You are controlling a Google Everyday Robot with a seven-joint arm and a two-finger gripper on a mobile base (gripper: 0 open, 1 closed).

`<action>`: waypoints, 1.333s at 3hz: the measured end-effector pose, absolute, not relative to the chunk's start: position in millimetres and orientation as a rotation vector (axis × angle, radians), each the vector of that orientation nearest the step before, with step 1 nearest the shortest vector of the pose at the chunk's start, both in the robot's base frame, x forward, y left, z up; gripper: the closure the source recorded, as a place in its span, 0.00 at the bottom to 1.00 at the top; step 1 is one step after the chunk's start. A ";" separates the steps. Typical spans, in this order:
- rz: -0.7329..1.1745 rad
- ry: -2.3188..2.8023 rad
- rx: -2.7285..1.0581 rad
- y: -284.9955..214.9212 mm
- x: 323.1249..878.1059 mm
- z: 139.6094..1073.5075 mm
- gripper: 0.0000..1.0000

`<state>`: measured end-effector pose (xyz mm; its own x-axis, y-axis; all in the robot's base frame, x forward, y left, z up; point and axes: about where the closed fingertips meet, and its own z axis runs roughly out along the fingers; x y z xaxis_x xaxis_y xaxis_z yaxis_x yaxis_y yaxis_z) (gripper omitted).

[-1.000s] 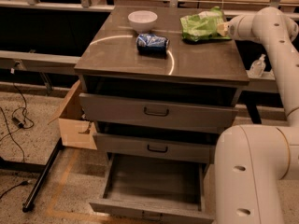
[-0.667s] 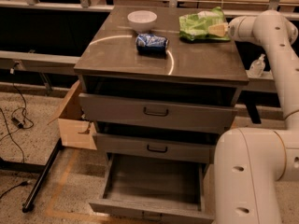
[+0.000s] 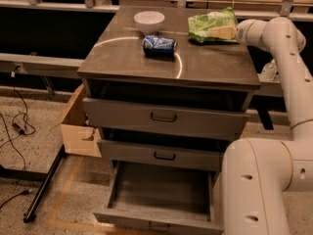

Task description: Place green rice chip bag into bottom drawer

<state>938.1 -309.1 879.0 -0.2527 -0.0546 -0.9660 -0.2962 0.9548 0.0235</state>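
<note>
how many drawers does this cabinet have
3: the top drawer just under the cabinet top, the middle drawer below it, the bottom drawer pulled open. The gripper is at the green bag.

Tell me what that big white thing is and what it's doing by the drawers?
That big white thing is a robot's arm. It bends up from the lower right and reaches over a grey cabinet. There is just one picture, taken from in front of the cabinet, looking down. At the arm's end is its gripper, the part that grabs; it sits at a green rice chip bag on the cabinet's top. A crushed blue can and a white bowl lie there too. The bottom drawer is pulled open, ready for the bag.
</note>
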 end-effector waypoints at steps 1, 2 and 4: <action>0.277 1.828 -0.246 -301.9 940.8 865.8 0.00; 0.299 1.830 -0.240 -295.8 944.9 855.4 0.00; 0.308 1.826 -0.267 -292.9 943.2 851.1 0.37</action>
<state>943.2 -292.9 851.1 -0.2696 -0.0236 -0.9627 -0.3377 0.9385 0.0716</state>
